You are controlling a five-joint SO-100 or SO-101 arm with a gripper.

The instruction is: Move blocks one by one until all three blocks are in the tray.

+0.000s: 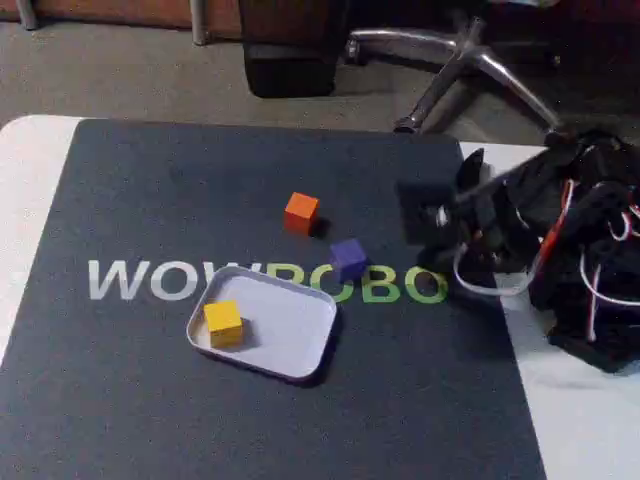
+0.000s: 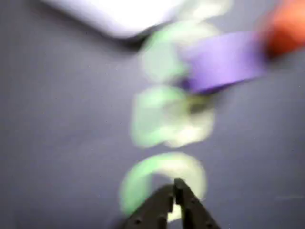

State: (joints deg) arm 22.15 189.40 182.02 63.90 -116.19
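Dark mat (image 1: 150, 400) with "WOWROBO" lettering (image 1: 130, 280), laid over a white surface (image 1: 590, 420).

Tray (image 1: 290, 330): white, shallow, rounded corners; near centre of mat in fixed view, overlapping the lettering. Blurred pale edge of it at top of wrist view (image 2: 119, 16).

Yellow block (image 1: 223, 323): inside the tray, at its left end, resting on the tray floor.

Purple block (image 1: 347, 259): on the mat just beyond the tray's far right corner, over the green letters; apart from the rim or touching it, cannot tell. In wrist view (image 2: 224, 59), blurred, upper right of centre.

Orange block (image 1: 301, 213): on the mat, farther back and slightly left of the purple one, close but not touching. In wrist view (image 2: 286, 28), at the top right edge, blurred.

Arm (image 1: 560, 230): black, with loose white and red wiring, reaching in over the right edge of the mat, its gripper a short way right of the purple block.

Tool (image 2: 174, 191): two dark fingertips pressed together at the bottom of wrist view, closed, nothing between them, above a green letter.

Office chair base (image 1: 470, 70) on the floor beyond the surface.
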